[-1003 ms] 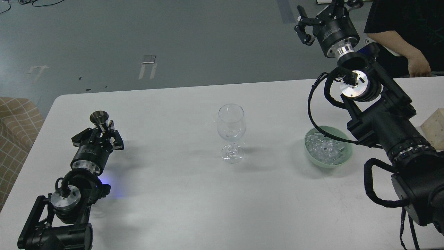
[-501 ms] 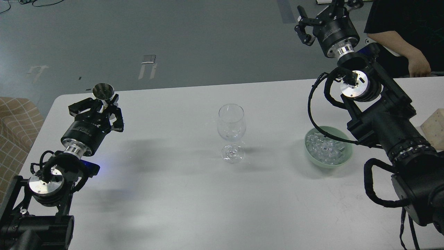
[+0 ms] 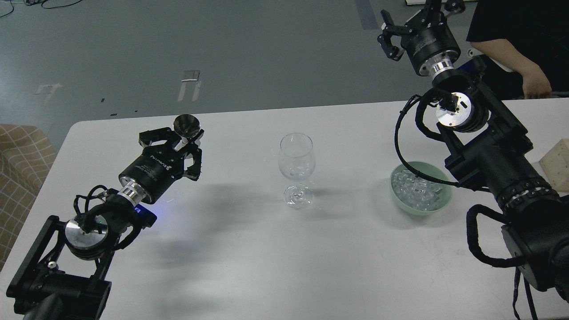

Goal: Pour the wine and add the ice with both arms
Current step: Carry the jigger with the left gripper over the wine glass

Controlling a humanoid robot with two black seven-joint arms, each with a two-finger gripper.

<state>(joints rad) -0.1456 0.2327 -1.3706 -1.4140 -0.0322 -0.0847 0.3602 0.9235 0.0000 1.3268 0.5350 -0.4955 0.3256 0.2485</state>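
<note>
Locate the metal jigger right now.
Head view, left side: the metal jigger is held in the left end effector above the table, left of the wine glass.

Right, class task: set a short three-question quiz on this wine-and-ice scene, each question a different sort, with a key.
1. True or false: the left gripper holds a small metal cup.
2. Where is the ice? A) in the wine glass B) in the green bowl C) loose on the table
3. Fill in: the right gripper is raised above the table's ____ edge.

Key: 1 true; 2 B; 3 far.
</note>
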